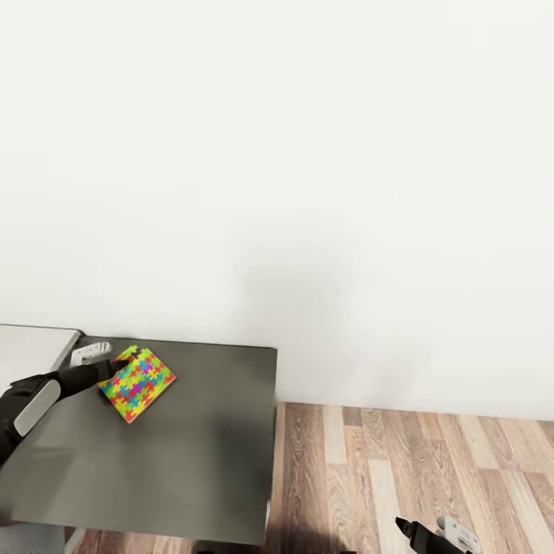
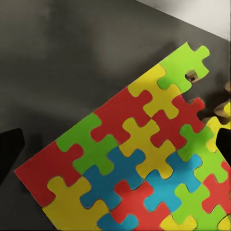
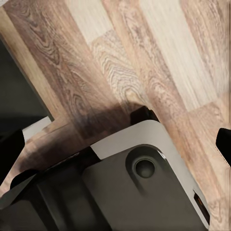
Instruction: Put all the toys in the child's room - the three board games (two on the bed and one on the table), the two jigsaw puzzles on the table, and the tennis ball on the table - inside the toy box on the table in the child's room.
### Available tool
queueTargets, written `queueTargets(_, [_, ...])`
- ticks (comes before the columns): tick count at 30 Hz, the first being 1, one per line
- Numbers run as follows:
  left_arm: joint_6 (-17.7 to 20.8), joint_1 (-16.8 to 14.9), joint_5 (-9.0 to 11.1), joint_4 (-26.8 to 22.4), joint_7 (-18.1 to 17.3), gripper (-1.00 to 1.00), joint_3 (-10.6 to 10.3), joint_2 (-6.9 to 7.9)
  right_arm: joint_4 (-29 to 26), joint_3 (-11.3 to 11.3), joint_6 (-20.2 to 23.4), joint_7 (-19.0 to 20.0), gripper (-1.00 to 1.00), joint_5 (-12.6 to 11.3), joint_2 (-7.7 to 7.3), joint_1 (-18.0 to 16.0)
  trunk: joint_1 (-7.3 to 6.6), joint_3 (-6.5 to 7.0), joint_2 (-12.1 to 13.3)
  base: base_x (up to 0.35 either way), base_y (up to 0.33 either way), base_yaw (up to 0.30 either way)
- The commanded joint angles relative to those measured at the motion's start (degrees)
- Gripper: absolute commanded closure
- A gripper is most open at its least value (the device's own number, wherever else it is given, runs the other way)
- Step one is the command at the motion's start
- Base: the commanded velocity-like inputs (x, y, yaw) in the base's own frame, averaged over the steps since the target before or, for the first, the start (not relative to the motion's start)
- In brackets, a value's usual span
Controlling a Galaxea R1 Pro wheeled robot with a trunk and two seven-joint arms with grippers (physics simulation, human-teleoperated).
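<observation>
A bare white wall [image 1: 308,154] rises over a low dark grey cabinet [image 1: 200,462] at the head view's lower left, with wood-plank floor [image 1: 431,469] to its right and a corner of the pale grey table [image 1: 31,346] showing at far left, beyond the cabinet's left edge. Over the cabinet's rear left part is one jigsaw puzzle [image 1: 137,384], a flat square turned corner-on like a diamond; whether it lies on the top or is lifted off it cannot be told. The left gripper [image 1: 115,371] reaches in from the left and meets the puzzle at its left corner, so the piece lies directly ahead of that hand, and the left arm is by far the nearer. In the left wrist view the puzzle [image 2: 139,163] sits between two dark fingertips [image 2: 9,154] at the frame's edges; the fingers look set around it, though how firmly they grip cannot be told. The right gripper [image 1: 419,535] hangs low over the floor, well apart from the puzzle, its spread not readable. The toy box is out of frame; carrying the puzzle to it probably means swinging left toward the table. Nothing else stands on the cabinet near the puzzle.
</observation>
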Motion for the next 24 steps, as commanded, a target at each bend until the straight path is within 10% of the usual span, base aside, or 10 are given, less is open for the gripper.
queueTargets(1, [0.2, -0.1, 0.3, 0.0, 0.0, -1.00, -0.2, 0.08, -0.1, -0.3, 0.4, 0.2, -1.00, -0.3, 0.04, 0.0, 0.03, -0.09, -0.1, -0.028, -0.088, 0.000])
queueTargets(24, [0.2, -0.1, 0.3, 0.0, 0.0, -1.00, -0.2, 0.08, -0.1, -0.3, 0.4, 0.2, -1.00, -0.2, 0.10, 0.0, 0.03, -0.09, -0.1, -0.035, -0.122, 0.000])
